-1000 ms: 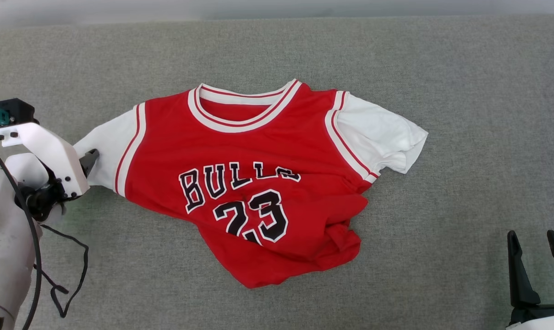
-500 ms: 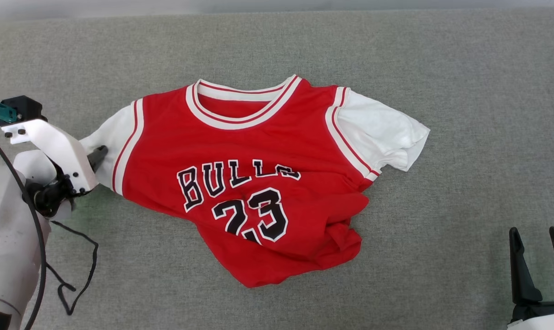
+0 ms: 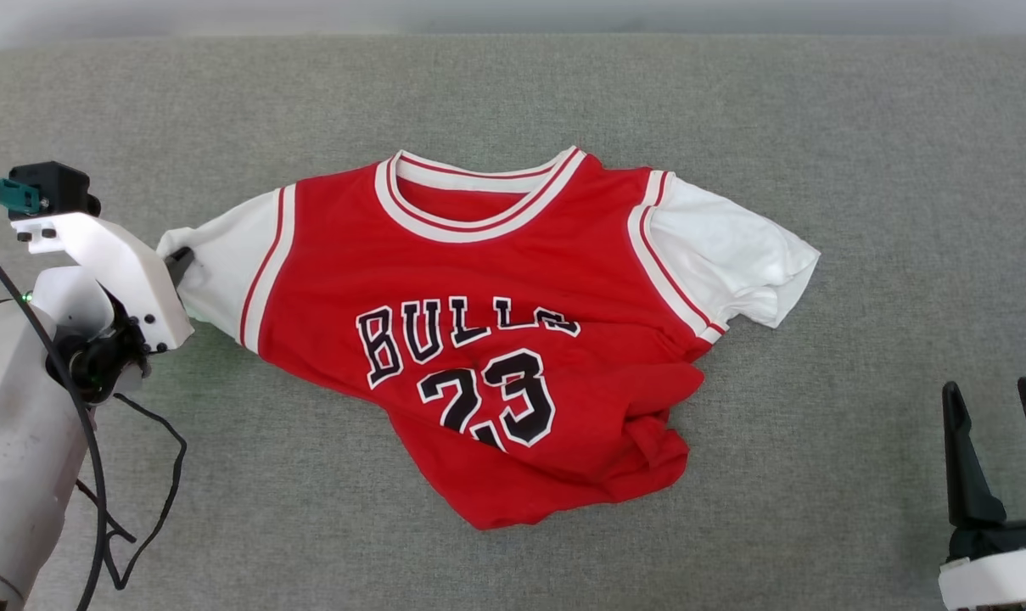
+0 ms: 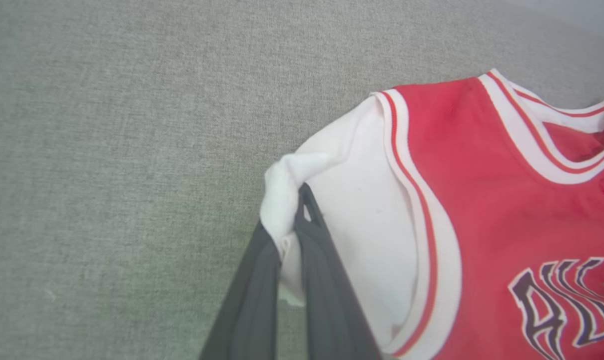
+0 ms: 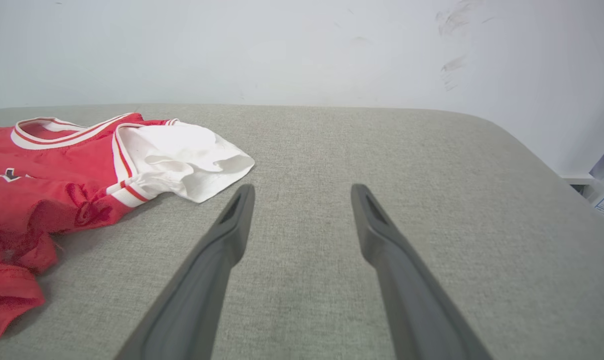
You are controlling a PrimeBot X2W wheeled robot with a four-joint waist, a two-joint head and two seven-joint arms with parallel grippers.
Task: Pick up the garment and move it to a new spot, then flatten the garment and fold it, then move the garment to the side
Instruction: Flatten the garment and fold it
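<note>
Pinching garment [image 3: 479, 280] sleeve, apparently: left gripper [image 4: 289, 220] jaws.

Left gripper [image 3: 182, 260]: we find it at the left edge of the head view, fingers pointing toward the robot's right. Its jaws are pinched together on the white sleeve edge of the garment [image 4: 361, 210]. The white wrist housing [image 3: 109, 271] sits above the pale forearm [image 3: 12, 450], which rises from the lower left corner. Right gripper [image 3: 989, 399]: lower right, fingers upright and spread wide, holding nothing.
</note>
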